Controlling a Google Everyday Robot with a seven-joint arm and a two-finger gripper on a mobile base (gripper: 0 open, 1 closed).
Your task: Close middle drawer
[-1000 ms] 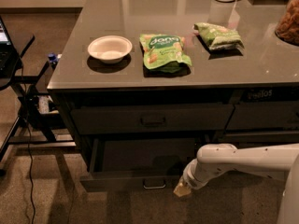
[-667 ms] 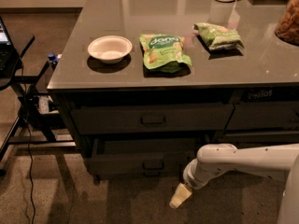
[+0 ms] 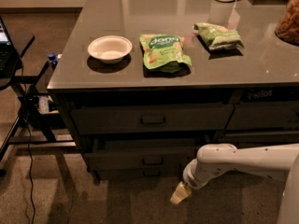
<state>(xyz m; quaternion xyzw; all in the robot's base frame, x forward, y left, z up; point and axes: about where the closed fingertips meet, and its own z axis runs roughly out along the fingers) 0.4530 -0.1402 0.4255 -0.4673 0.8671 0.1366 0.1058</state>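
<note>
One gripper (image 3: 180,193) | fingers open | near floor, beside middle drawer (image 3: 140,160) | bowl (image 3: 110,48), snack bag (image 3: 164,52) on countertop (image 3: 261,59)

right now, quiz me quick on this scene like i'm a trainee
1. True or false: the gripper rests on the countertop.
2. What lies left of the large green bag? A white bowl; B plate; C spoon.
3. Is the middle drawer fully shut?
Key: 1 false, it hangs low near the floor, right of the drawer's handle. 2 A. 3 No, it juts out slightly.
</note>
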